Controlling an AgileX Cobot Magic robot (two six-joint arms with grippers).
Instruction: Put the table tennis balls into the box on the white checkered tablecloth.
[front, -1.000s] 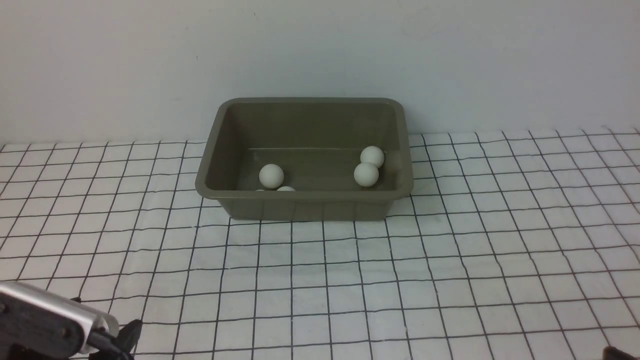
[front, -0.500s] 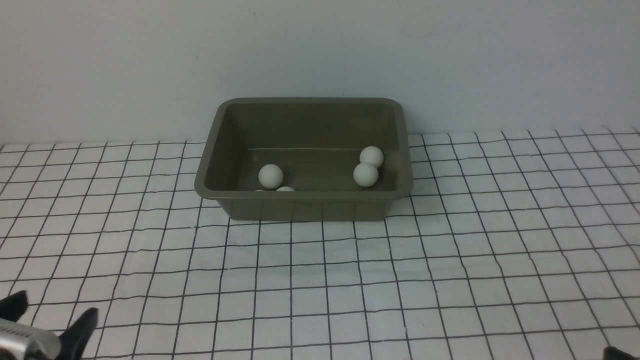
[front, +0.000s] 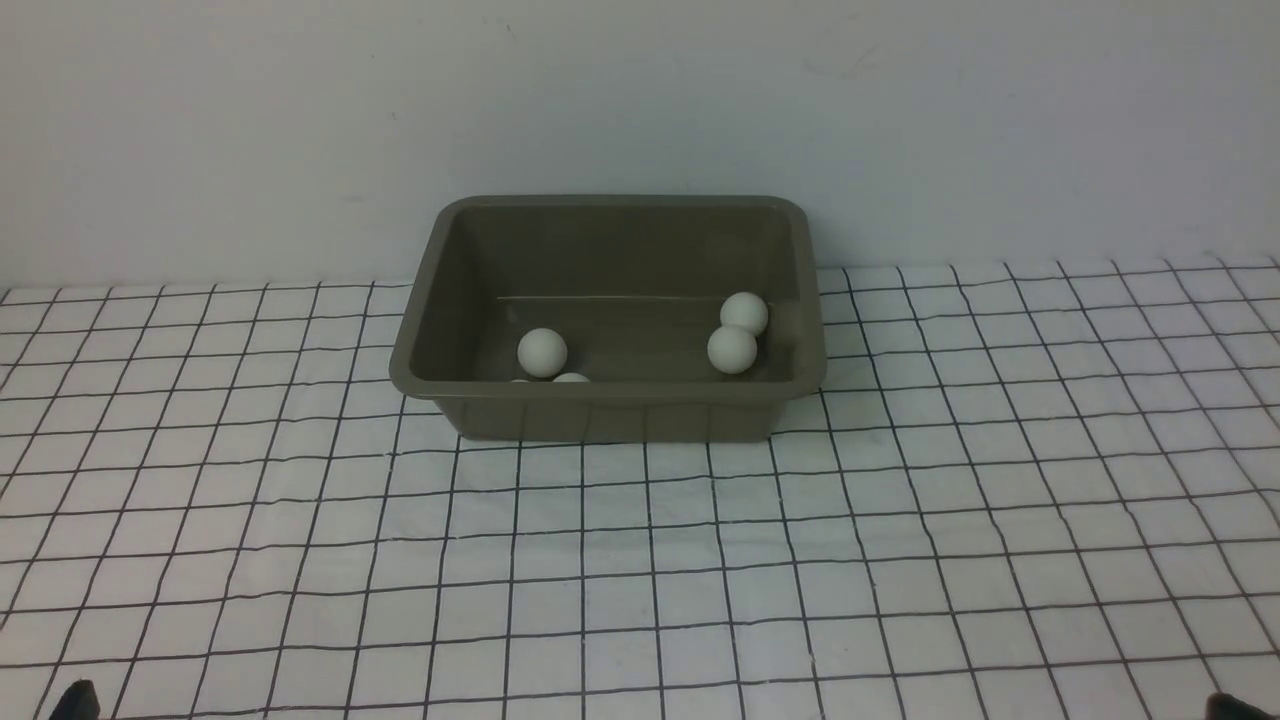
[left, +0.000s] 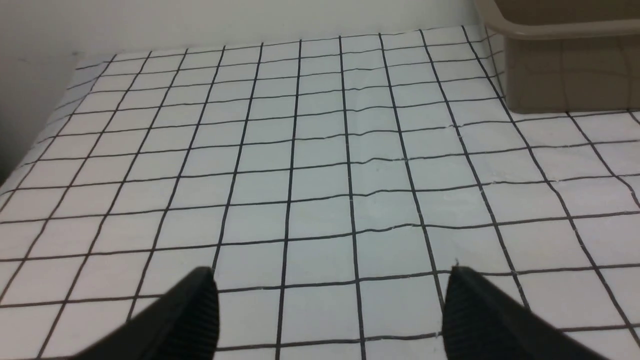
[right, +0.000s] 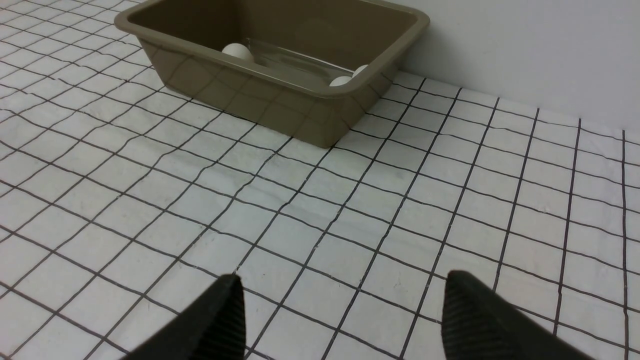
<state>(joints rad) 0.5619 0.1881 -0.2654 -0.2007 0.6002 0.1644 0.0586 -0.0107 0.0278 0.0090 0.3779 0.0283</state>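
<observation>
The olive-grey box stands on the white checkered tablecloth near the back wall. Several white table tennis balls lie inside it: one at the left, two touching at the right, and two that only peek over the front rim. My left gripper is open and empty above bare cloth, left of and nearer than the box. My right gripper is open and empty above bare cloth, right of and nearer than the box. In the right wrist view, ball tops show over the rim.
A plain light wall rises just behind the box. In the front view only one dark fingertip shows at the bottom left corner and another at the bottom right corner. The cloth is slightly wrinkled.
My left arm has drawn back toward the bottom left corner of the front view, leaving only a fingertip in view. The balls in the box and the right gripper have not moved.
</observation>
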